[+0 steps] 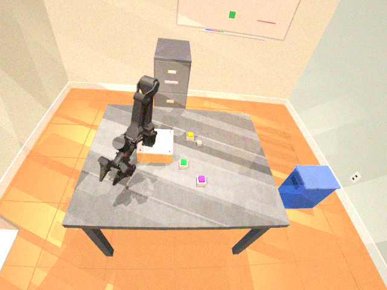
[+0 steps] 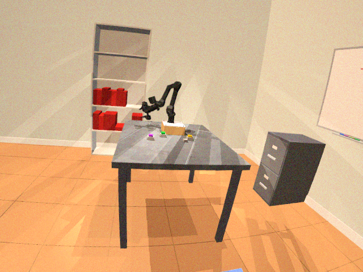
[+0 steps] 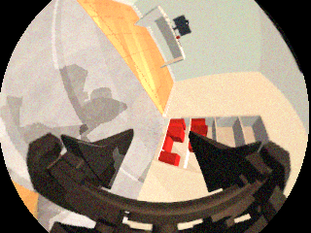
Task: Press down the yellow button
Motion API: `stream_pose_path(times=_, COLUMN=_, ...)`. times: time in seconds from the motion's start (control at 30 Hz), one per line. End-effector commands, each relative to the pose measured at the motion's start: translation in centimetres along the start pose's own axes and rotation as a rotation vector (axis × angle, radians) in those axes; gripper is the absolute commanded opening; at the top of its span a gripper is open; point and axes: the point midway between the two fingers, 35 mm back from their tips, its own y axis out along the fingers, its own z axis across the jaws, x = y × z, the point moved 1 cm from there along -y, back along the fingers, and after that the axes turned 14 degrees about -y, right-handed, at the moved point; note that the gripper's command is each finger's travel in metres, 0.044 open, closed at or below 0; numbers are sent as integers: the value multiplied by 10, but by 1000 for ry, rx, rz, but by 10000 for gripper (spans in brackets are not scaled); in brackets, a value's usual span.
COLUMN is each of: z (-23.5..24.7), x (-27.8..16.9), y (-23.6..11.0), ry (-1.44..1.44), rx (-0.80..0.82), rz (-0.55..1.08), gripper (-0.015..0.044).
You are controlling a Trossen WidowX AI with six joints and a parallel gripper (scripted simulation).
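The yellow button (image 1: 190, 134) (image 2: 189, 135) sits on a small white base on the table, to the right of the arm's base box in the top view. It stands up from its base, with nothing touching it. My gripper (image 1: 107, 182) (image 2: 140, 113) (image 3: 161, 133) is open and empty. It hangs above the table's left part in the top view, on the far side of the base box from the yellow button. The wrist view shows both fingers spread wide, and no button.
A green button (image 1: 183, 162) (image 2: 163, 132) and a magenta button (image 1: 201, 179) (image 2: 150, 135) stand on the grey table (image 1: 237, 206) (image 2: 146, 156). A small pale block (image 1: 199, 142) (image 2: 185, 140) lies close beside the yellow button. The white-topped box (image 1: 164, 142) (image 2: 173, 129) is at the arm's base.
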Motion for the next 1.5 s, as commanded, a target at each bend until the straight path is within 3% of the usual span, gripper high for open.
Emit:
stream_pose_path(times=0.0, z=0, x=2, y=0, ry=1, rx=3, rz=-7, gripper=400)
stream_pose_path(times=0.2, z=10, x=84, y=-3, ry=33, rx=132, rz=-218, gripper=400)
stream_pose_path(times=0.37, z=29, x=157, y=-27, ry=38, rx=279, rz=-379, gripper=400)
stream_pose_path(times=0.6, z=68, x=240, y=-90, ry=0, rx=507, rz=-539, gripper=400)
stream_pose_path(times=0.8, z=108, x=283, y=-163, ry=-74, rx=698, rz=-611, gripper=400)
stream_pose_path(times=1.13, z=176, x=292, y=-302, ry=-268, rx=953, rz=-615, gripper=400)
stream_pose_path(times=1.47, z=224, x=221, y=-429, ry=-518, rx=1068, rz=-522, gripper=400)
